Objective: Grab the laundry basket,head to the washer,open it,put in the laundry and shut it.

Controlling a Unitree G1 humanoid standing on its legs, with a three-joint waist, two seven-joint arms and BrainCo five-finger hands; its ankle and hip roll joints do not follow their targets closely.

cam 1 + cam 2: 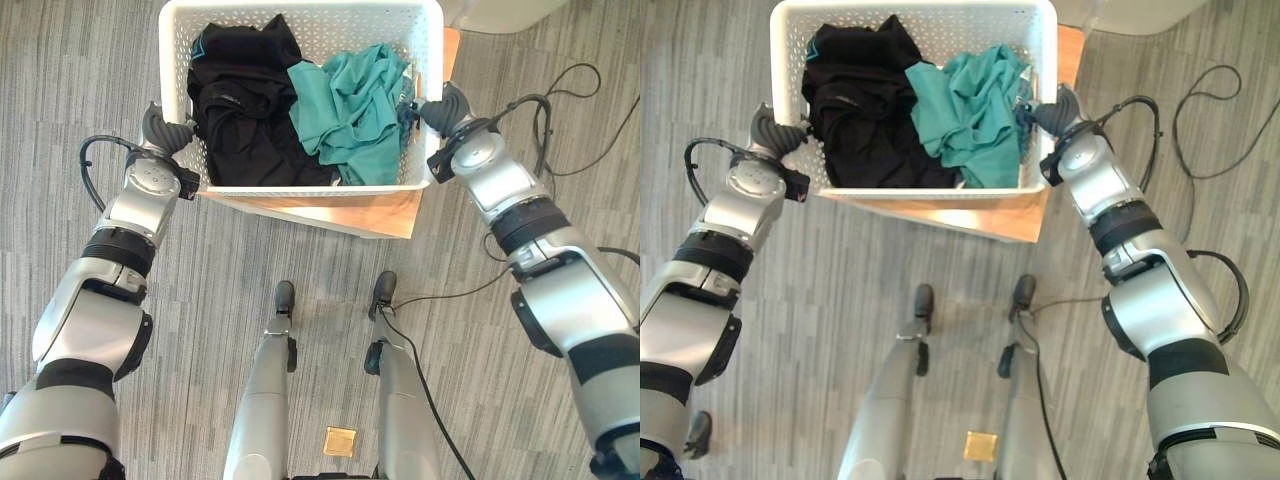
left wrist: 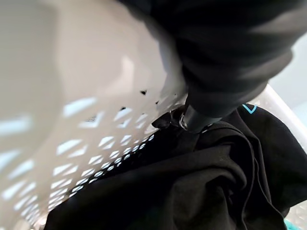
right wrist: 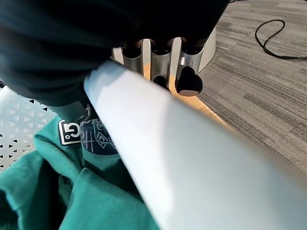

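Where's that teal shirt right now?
The teal shirt lies inside the white laundry basket, on the robot's right side, next to the black clothes and close to the right hand at the basket's rim.

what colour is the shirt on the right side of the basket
Teal green, beside black clothes in the white laundry basket; clearest in the left eye view.

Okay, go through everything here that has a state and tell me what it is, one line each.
laundry basket: open-topped, resting on a wooden stand, holding clothes.
black clothes: crumpled in the basket's left half.
teal garment: crumpled in the right half.
left hand: at the basket's left rim, fingers closed on it.
right hand: fingers curled over the right rim.
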